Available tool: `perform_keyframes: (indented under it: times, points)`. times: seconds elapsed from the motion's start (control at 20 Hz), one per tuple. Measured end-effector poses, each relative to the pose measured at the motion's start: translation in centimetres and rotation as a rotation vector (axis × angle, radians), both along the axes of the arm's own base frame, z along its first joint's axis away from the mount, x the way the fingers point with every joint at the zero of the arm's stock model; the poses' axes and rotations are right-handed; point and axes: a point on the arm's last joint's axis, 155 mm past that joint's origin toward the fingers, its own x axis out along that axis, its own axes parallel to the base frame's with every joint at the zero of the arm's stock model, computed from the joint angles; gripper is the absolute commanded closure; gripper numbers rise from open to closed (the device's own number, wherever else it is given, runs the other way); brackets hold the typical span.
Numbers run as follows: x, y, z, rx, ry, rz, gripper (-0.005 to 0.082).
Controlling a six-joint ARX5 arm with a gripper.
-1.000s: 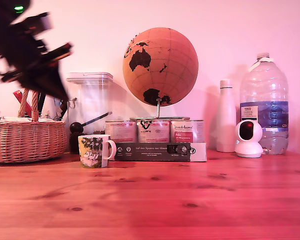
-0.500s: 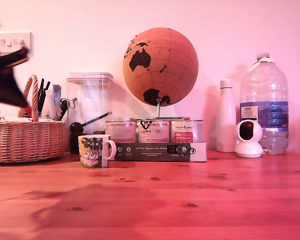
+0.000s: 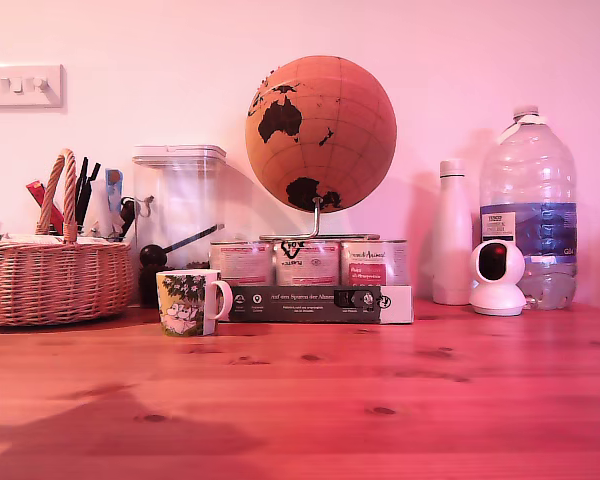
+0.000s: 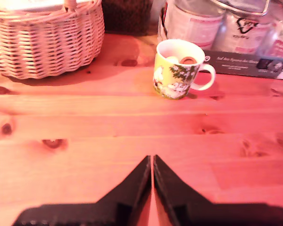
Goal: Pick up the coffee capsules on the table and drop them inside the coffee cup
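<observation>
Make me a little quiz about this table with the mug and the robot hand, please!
1. True or false: the gripper has its fingertips pressed together with nothing between them.
2. In the wrist view, where do capsules show? A) on the bare table B) inside the coffee cup C) in the wicker basket
3. Fill in: in the exterior view, the globe stands above the row of round ____.

Key:
1. True. The gripper is shut and holds nothing.
2. B. Two capsules peek over the cup's rim; none show on the wood.
3. Tins.
</observation>
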Motion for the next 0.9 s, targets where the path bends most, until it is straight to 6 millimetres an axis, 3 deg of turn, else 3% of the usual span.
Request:
perform_keyframes:
  times: [0.35, 0.9]
  points:
    - [-3.4, 0.1, -0.9, -0.011, -0.032, -0.008, 0.0793]
    - [-6.9, 0.3, 1.8, -0.020, -0.127, -0.008, 0.0793]
